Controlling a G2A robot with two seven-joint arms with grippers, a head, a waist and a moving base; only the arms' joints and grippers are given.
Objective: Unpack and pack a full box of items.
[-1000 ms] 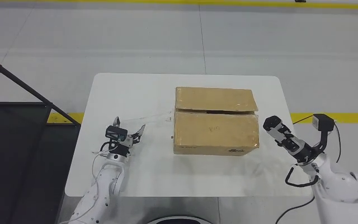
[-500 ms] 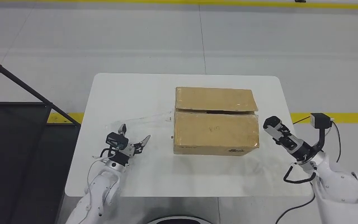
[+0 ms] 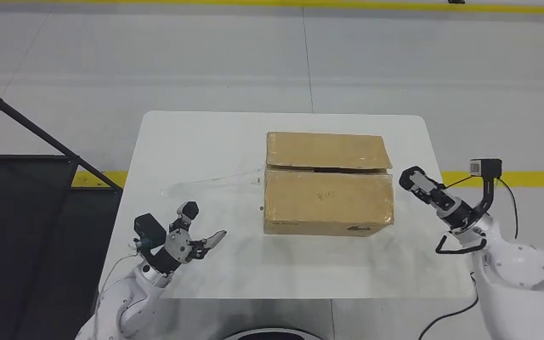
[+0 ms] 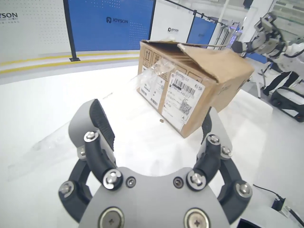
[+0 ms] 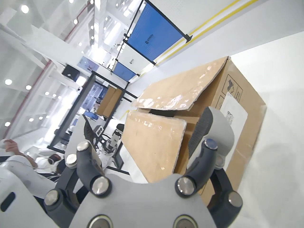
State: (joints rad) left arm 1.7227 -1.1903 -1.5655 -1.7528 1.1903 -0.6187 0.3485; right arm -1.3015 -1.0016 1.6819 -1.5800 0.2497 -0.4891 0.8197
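Observation:
A brown cardboard box [image 3: 327, 183] stands in the middle of the white table [image 3: 212, 136], its two top flaps lying almost flat with a seam between them. In the left wrist view the box [image 4: 201, 81] has printed labels on its end and a loose clear tape strip [image 4: 156, 68] hanging off it. My left gripper [image 3: 202, 228] sits near the table's front left, open and holding nothing, well clear of the box. My right gripper [image 3: 408, 177] is open just beside the box's right end, level with the flaps [image 5: 166, 100].
A clear tape strip [image 3: 217, 180] lies on the table from the box's left end out to the left. A small dark speck [image 3: 259, 205] sits close to the box. Bare table [image 4: 47, 100] spreads left of the box and along the front edge.
My left arm has drawn back toward the table's front left corner and turned its gripper to face the box. My right gripper has shifted slightly up toward the box's right end.

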